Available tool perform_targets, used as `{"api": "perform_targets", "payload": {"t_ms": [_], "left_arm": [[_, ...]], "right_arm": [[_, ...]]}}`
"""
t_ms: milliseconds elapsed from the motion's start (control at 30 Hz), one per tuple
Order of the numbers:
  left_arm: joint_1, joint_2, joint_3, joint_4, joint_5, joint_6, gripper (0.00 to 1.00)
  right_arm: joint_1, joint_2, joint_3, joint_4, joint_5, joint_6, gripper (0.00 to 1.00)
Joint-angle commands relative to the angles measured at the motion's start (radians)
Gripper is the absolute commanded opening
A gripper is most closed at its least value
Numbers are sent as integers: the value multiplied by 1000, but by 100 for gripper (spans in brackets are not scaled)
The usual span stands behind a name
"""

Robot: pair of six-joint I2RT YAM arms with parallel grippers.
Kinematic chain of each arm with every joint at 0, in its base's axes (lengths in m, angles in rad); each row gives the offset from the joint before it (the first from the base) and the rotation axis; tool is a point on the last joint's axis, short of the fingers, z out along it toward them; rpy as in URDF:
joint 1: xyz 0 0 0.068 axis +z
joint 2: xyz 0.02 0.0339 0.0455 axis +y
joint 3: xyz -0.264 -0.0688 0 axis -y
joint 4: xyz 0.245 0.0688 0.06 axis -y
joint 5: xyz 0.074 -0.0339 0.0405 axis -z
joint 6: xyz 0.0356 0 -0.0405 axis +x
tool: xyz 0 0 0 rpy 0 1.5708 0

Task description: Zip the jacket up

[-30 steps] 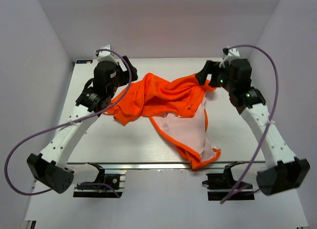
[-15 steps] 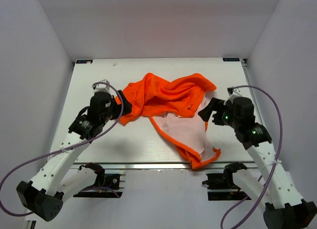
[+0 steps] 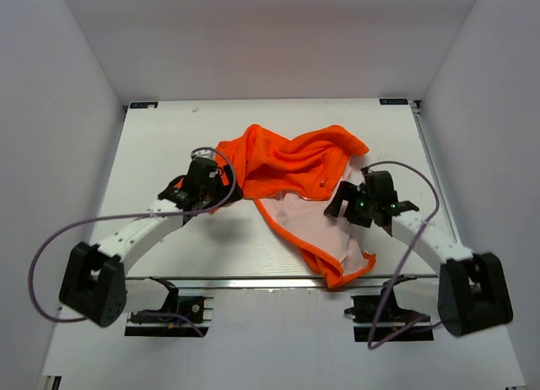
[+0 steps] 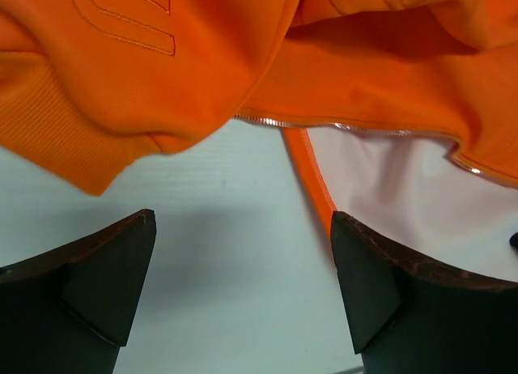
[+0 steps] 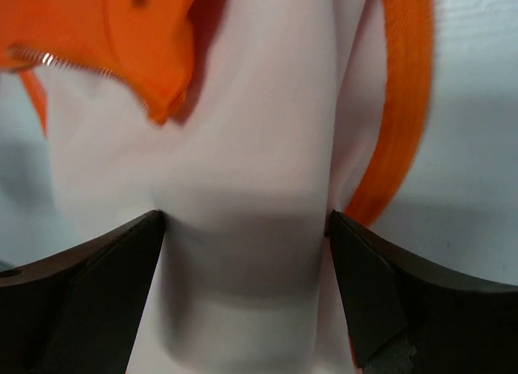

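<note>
The orange jacket [image 3: 283,162] lies crumpled at the table's middle, with a flap of pale pink lining [image 3: 316,221] turned up toward the front edge. My left gripper [image 3: 226,190] is open, low over bare table at the jacket's left edge; its view shows orange fabric [image 4: 146,58], a zipper edge [image 4: 356,127] and lining [image 4: 405,188] just ahead of the fingers. My right gripper [image 3: 339,203] is open, low over the pink lining; its view shows lining [image 5: 251,188] between the fingers, an orange hem [image 5: 396,123] at right and zipper teeth [image 5: 57,62] at top left.
The white table [image 3: 160,145] sits inside grey walls. Its front edge [image 3: 253,278] carries the two arm mounts. A jacket corner [image 3: 346,272] reaches that front edge.
Both arms have come down and inward from the back of the table. The left gripper now sits at the jacket's left edge, the right gripper over the pink lining. The jacket has barely shifted.
</note>
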Motion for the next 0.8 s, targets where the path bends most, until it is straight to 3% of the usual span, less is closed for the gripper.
{"api": "perform_targets", "payload": {"t_ms": [0,33,133,167,200,267,333,433,533,567,600,667,767], "left_arm": [[1,121,46,112,7,16,98],[1,158,84,111,-8,22,98],[2,311,164,83,-28,43,98],[4,347,225,60,-30,50,98],[5,411,256,46,-33,60,97],[8,465,339,9,-39,70,85],[8,535,385,-29,-44,80,69],[8,597,439,-60,-56,88,57],[10,615,460,-92,-77,79,3],[12,609,465,-101,-89,74,0],[12,599,467,-103,-93,76,0],[12,533,453,-95,-105,76,0],[12,426,410,-48,-126,77,0]], "right_arm": [[0,143,97,186,107,-10,87],[0,185,121,205,124,-13,86],[2,349,253,213,157,-38,67],[0,425,290,213,164,-53,42],[-1,459,327,211,186,-58,29],[-3,551,459,167,244,-87,7],[-9,597,601,107,286,-107,0],[-18,639,694,36,293,-157,0],[-26,628,740,-40,290,-199,16],[-27,604,723,-54,298,-205,35],[-27,586,705,-68,307,-213,45],[-31,502,657,-88,312,-222,57],[-29,350,541,-120,303,-225,64]]}}
